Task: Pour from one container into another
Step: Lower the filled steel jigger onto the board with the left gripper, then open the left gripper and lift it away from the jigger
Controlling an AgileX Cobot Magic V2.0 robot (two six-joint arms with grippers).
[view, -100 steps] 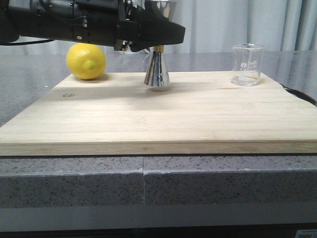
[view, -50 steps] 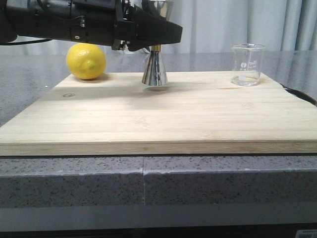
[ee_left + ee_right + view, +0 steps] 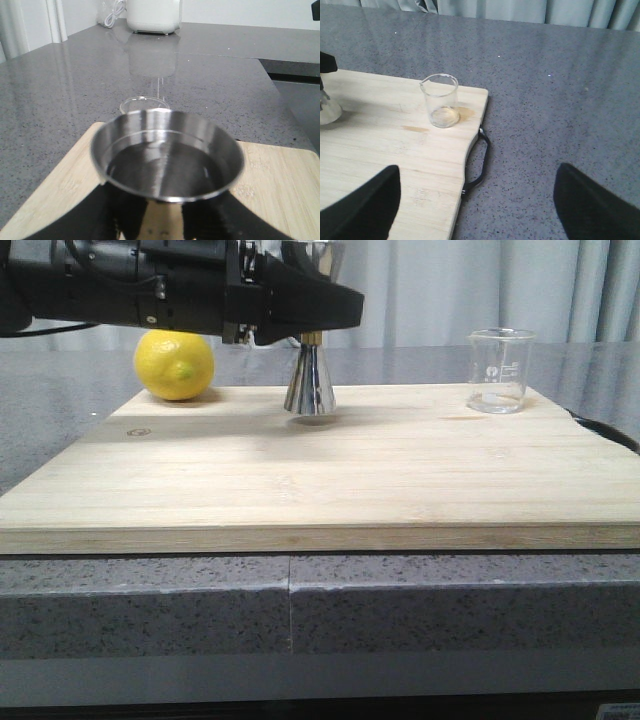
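Soft even daylight, glare on the countertop [image 3: 150, 55], blurred near jigger [image 3: 167, 155].

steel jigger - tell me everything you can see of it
The steel jigger is a shiny hourglass-shaped double cup with a thin gold band at its narrow waist. It is upright, gripped at the waist by the left pincer, its flared base just above the wooden board, between the lemon and the glass beaker. The left wrist view shows its round open top cup, with a dark, reflective inside.
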